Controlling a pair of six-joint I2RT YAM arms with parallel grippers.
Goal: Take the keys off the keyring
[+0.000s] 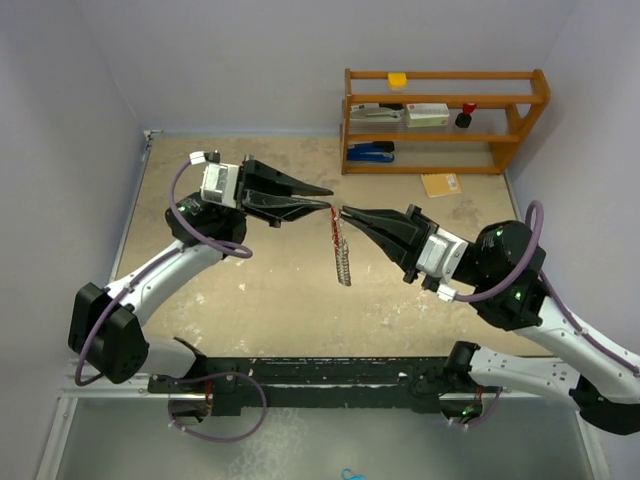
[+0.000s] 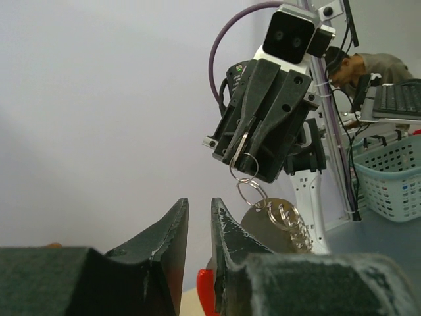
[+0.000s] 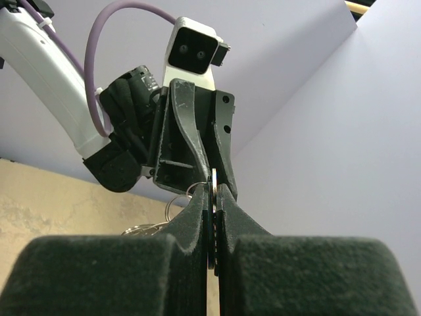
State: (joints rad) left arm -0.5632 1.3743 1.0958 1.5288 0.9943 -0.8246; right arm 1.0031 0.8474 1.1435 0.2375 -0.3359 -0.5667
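Now | right claw [image 3: 214, 189] clamped on keyring [image 1: 342, 255] | left claw [image 2: 197, 204] narrowly parted at its red end, grip unclear

Pale lilac walls [image 1: 240, 60], sandy tbl top [image 1: 260, 290], wooden shelf [image 1: 450, 75] back rt.
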